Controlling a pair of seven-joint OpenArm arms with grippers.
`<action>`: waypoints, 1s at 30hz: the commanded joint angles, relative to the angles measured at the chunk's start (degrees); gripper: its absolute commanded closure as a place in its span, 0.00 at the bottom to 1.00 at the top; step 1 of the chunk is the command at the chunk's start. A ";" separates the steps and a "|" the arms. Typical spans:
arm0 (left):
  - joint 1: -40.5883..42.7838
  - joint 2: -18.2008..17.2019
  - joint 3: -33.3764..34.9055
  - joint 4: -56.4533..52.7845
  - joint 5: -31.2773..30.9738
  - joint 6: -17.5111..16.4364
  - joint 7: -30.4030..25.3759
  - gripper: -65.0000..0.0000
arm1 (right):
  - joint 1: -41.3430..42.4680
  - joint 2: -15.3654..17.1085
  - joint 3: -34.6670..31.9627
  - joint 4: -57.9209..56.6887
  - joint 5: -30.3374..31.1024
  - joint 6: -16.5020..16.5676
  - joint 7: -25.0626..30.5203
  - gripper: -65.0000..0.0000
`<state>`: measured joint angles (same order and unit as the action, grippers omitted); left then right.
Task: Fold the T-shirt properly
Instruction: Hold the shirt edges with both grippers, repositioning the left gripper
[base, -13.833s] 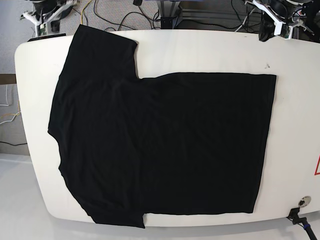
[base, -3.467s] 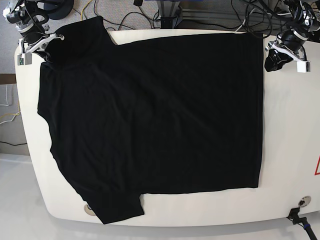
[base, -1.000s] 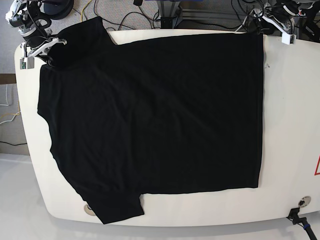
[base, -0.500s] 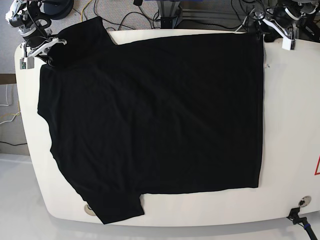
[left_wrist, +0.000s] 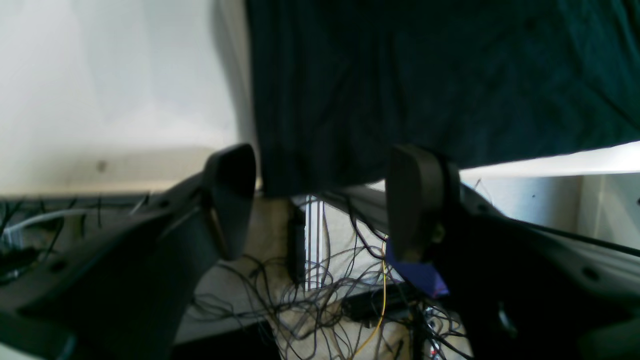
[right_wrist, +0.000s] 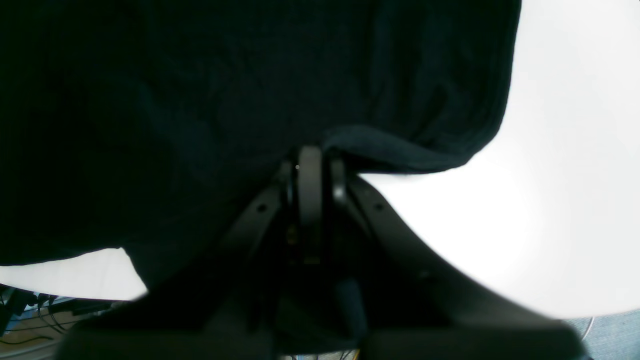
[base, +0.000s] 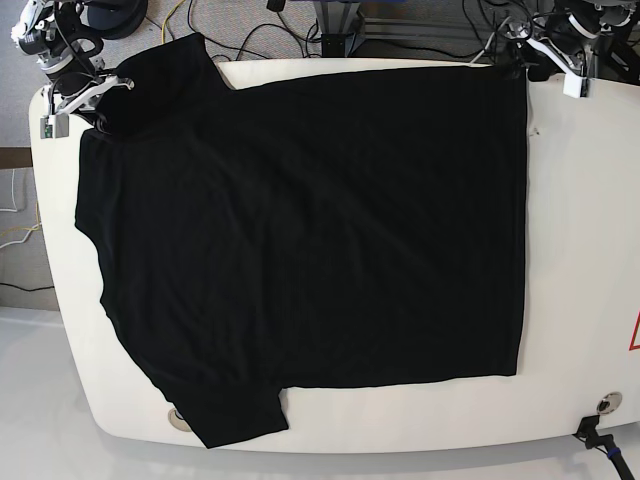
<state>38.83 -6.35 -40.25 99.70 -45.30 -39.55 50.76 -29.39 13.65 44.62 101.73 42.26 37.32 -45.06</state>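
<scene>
The black T-shirt (base: 300, 230) lies spread flat on the white table (base: 585, 250), plain side up, with no print showing. My right gripper (base: 98, 96), at the base view's far left, is shut on the shirt's far sleeve edge. In the right wrist view its fingers (right_wrist: 310, 175) pinch a raised fold of the cloth (right_wrist: 200, 100). My left gripper (base: 536, 60) is open at the shirt's far right corner. In the left wrist view it (left_wrist: 322, 200) straddles the hem corner (left_wrist: 300, 175), which hangs over the table's back edge, and the fingers do not touch the cloth.
Tangled cables (left_wrist: 320, 300) lie on the floor behind the table. A red triangle sticker (base: 634, 335) and a round fitting (base: 607, 404) are at the table's right edge. A small hole (base: 178, 418) sits near the front left sleeve.
My left gripper has shifted slightly toward the shirt's far right corner. My right gripper has stayed shut on the sleeve. The shirt has moved toward the table's back edge.
</scene>
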 joint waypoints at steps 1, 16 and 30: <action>-0.72 -0.55 -1.11 -0.14 -0.37 -0.45 -0.87 0.40 | -0.11 0.90 0.43 0.90 1.04 0.17 1.41 0.97; -2.04 1.03 0.38 -0.58 2.44 -0.45 -0.61 0.40 | 0.60 0.90 0.43 0.90 0.77 0.17 1.41 0.97; -1.95 2.00 2.93 -0.49 2.35 -0.45 -0.61 0.50 | 0.68 0.99 0.43 0.82 0.77 0.17 1.41 0.97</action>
<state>36.18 -4.14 -37.10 98.56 -43.33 -39.97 49.67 -28.62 13.65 44.60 101.73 42.22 37.34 -45.06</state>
